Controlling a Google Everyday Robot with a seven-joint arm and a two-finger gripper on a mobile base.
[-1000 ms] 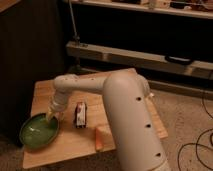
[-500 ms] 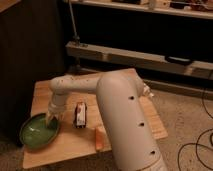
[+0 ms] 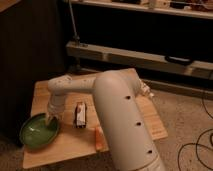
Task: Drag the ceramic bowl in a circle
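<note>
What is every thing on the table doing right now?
ceramic bowl: upright, near the table's left edge, looks empty.
gripper: down at the bowl's right side.
dark packet: lying flat, right of the bowl, not touching it.
orange thing: lying flat beside the arm.

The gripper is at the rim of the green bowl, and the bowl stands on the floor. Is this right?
No. The camera view shows the ceramic bowl standing on the wooden table, near its corner. The gripper is indeed at the bowl's rim.
</note>
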